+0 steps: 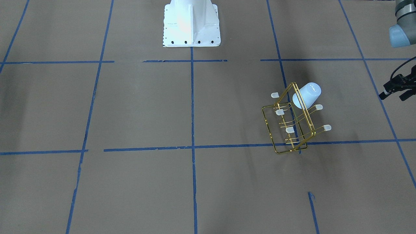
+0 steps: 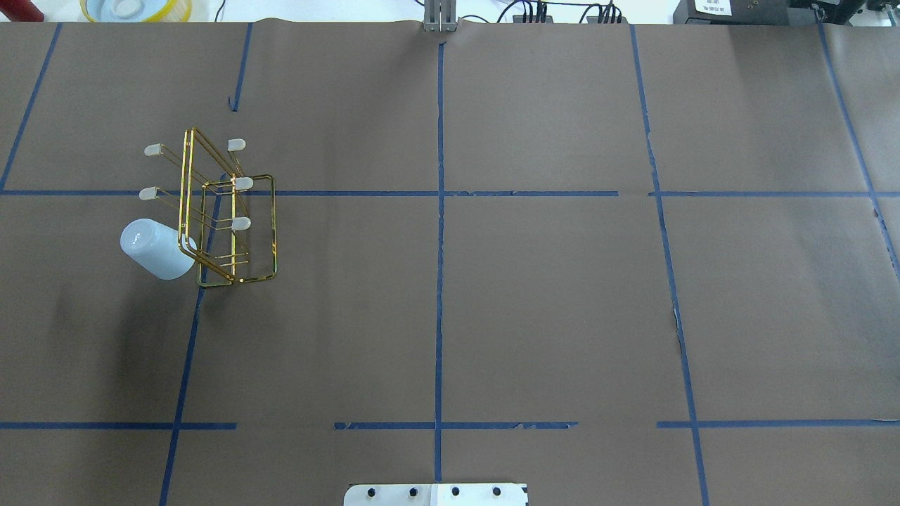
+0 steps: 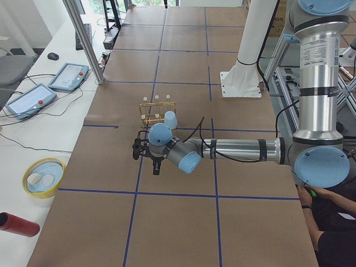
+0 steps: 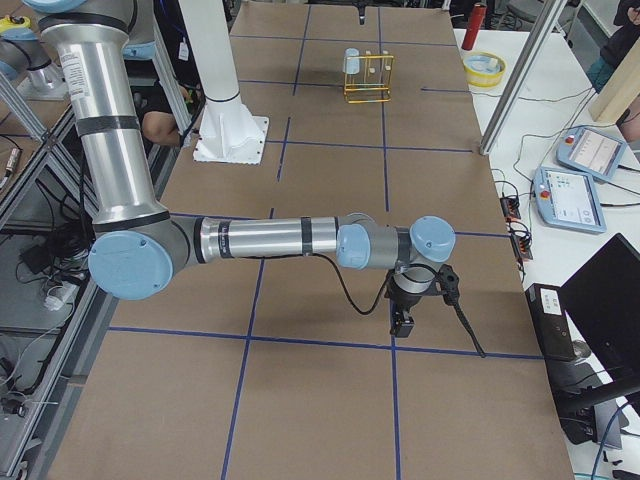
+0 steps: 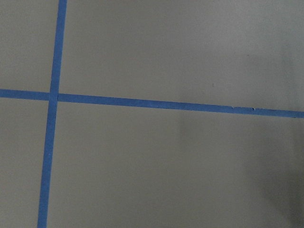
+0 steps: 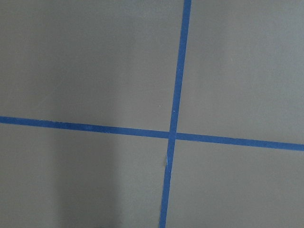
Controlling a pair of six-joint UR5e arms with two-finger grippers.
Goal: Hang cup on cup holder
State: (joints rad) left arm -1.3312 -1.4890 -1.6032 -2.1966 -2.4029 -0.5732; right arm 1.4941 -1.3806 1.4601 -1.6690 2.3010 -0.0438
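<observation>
The cup [image 1: 307,95] is pale blue-white and sits tilted, mouth inward, over a prong of the gold wire cup holder [image 1: 311,123]. Overhead, the cup [image 2: 156,249] is at the left near corner of the holder [image 2: 274,225], on the table's left half. My left gripper [image 1: 395,96] hangs apart from the cup at the view's right edge, fingers spread and empty; it also shows in the exterior left view [image 3: 147,161]. My right gripper [image 4: 402,322] is far from the holder and points down at bare table. It is open.
The white robot base [image 1: 191,24] stands at the table's robot side. A yellow bowl [image 3: 43,178] and a red cylinder [image 3: 19,224] lie on the side bench beyond the table edge. An operator [image 3: 328,222] sits near the left arm's base. Blue tape lines grid the brown tabletop.
</observation>
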